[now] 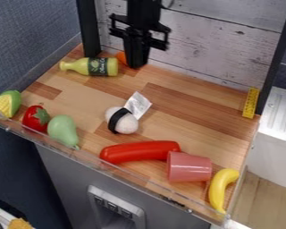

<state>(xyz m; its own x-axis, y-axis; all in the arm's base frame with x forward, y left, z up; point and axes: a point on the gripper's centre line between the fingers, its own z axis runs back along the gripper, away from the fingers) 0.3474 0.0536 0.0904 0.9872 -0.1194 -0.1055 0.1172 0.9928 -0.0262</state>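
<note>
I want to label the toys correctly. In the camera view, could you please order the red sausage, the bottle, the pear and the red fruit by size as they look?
1. Red sausage
2. Bottle and pear: too alike to rank; the bottle lies farther from the camera
3. Red fruit

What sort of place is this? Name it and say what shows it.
Most likely a toy kitchen set up for robot work: play food such as a corn cob and a banana lies on a wood-patterned counter, and a black robot tool hangs at its back.
</note>
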